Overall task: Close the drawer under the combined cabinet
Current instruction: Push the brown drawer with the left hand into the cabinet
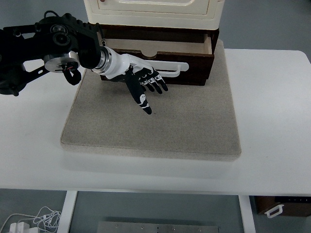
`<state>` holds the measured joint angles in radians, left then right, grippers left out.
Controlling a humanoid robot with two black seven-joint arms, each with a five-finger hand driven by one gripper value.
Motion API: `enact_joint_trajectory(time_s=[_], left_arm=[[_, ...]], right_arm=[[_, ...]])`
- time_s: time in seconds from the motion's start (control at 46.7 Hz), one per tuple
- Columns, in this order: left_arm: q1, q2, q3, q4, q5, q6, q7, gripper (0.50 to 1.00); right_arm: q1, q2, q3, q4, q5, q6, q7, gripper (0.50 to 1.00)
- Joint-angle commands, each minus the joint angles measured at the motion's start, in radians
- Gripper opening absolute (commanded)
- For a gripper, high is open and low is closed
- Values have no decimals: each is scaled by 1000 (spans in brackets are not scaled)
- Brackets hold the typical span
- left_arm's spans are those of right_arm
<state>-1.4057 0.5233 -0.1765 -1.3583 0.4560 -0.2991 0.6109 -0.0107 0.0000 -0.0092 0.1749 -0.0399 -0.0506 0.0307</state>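
Left robot hand [141, 80] (fingers spread), drawer [160, 60] just behind

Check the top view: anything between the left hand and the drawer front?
Nothing in the top view. The left hand is right at the drawer, its fingers overlapping the white handle; whether they touch is unclear. Below it is bare mat.

White table [272, 121] over grey floor [262, 24], cables [34, 218].

I count 1 cabinet [150, 12], 1 drawer [160, 58], 1 mat [194, 126] on 1 desk [277, 121], and 1 of my hands [138, 77] at 10 o'clock.
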Motion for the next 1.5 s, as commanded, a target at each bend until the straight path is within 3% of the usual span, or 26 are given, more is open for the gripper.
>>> enact_joint_trajectory(time_s=[0.0, 0.728, 0.985, 1.478], left_arm=[[-1, 1, 0, 13, 19, 0, 0, 996], [1, -2, -32, 133, 64, 21, 0, 988], [5, -2, -34, 142, 78, 81, 0, 984], [16, 1, -100, 179, 61, 71, -16, 990]], right_arm=[[0, 0, 0, 0, 0, 0, 0, 952], [0, 0, 0, 0, 0, 0, 0, 952], [0, 0, 0, 0, 0, 0, 0, 952], [0, 0, 0, 0, 0, 0, 0, 952]])
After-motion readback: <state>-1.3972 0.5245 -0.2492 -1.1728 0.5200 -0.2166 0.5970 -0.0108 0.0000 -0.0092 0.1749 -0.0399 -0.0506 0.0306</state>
